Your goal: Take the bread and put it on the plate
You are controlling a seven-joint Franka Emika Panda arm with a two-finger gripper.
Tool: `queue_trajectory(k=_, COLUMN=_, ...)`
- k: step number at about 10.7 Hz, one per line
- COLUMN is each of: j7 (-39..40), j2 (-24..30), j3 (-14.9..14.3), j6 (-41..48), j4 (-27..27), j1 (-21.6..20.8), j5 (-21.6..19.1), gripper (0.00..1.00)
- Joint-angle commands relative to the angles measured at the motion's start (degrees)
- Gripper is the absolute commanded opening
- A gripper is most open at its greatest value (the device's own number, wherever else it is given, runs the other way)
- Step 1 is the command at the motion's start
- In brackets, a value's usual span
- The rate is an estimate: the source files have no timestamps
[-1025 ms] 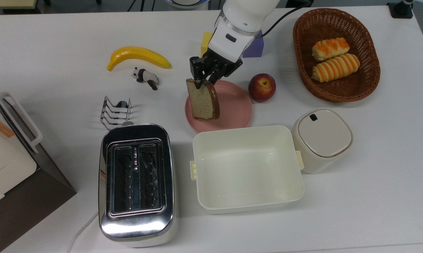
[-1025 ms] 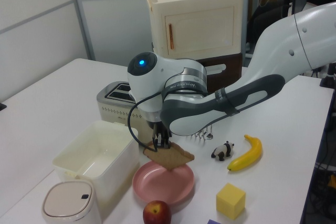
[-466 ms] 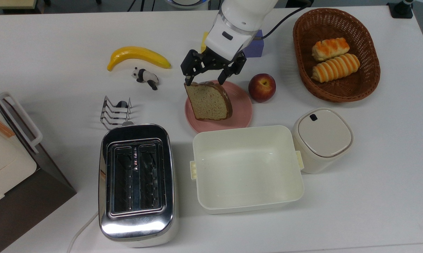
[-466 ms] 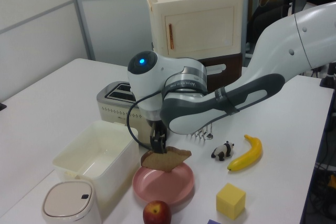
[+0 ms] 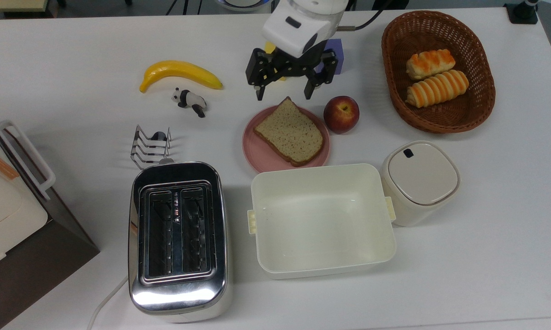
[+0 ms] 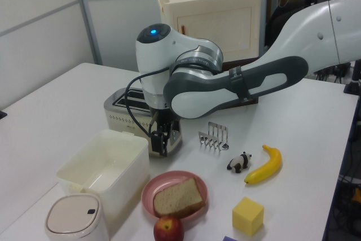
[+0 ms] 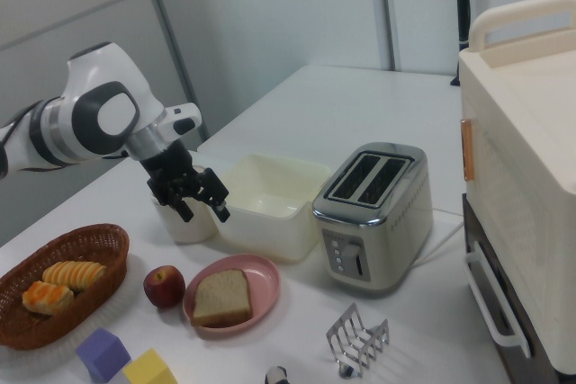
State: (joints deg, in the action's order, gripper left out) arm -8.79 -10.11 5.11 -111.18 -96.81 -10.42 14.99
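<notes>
Brown bread (image 5: 290, 132): one flat slice, lying face up on the plate, held by nothing.
Bread's long way: slanted in the top view, from its upper left to its lower right.
Bread's round top: at the lower right in the top view, toward the tub; pointy corner at the upper edge, toward the gripper.
Pink plate (image 5: 260, 151): one, round and low, under the bread, with pink rim showing at the top view's left and bottom.
Gripper (image 5: 284, 93): black, up in the air just above the plate's far edge in the top view, touching nothing.
Fingers (image 5: 259, 91): two, spread wide apart, empty.
Red apple (image 5: 341, 113): one, just beside the plate on the top view's right.
Cream tub (image 5: 321, 220): one, open, right below the plate in the top view.
Lidded pot (image 5: 418, 181): one, cream, beside the tub.
Basket (image 5: 396, 91): one, brown and woven, with two striped rolls (image 5: 434, 75) inside.
Blocks: one yellow (image 6: 247, 215), one purple (image 7: 102, 353).
Toaster (image 5: 178, 238): one, shiny, two slots.
Toast rack (image 5: 150, 146): one, metal wire.
Banana (image 5: 179, 73): one, yellow.
Panda toy (image 5: 189, 101): one, near the banana.
</notes>
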Motion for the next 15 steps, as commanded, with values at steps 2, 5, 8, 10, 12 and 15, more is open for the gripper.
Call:
queue_trajectory(k=2, j7=-0.88, j2=1.93, j3=-0.45, j6=2.80, j4=-0.22, j1=0.05, j5=-1.45, gripper=1.00)
queue_trajectory(k=5, j7=-0.97, j2=6.58, j3=-0.72, j6=12.72, j4=6.70, j1=5.74, j5=-8.55, gripper=1.00)
queue_trajectory(k=8, j7=-1.06, j2=12.13, j3=-5.18, j6=13.54, j4=6.63, j1=8.48, j5=-9.19, gripper=1.00)
queue_trajectory(k=10, j7=-1.41, j2=13.27, j3=-9.49, j6=13.62, j4=6.90, j1=9.79, j5=-13.21, gripper=1.00)
queue_trajectory(k=12, j7=-2.72, j2=13.89, j3=-10.30, j6=13.62, j4=6.90, j1=9.89, j5=-13.59, gripper=1.00)
queue_trajectory(k=15, j7=-1.59, j2=13.45, j3=-10.65, j6=15.73, j4=6.90, j1=10.33, j5=-13.41, gripper=1.00)
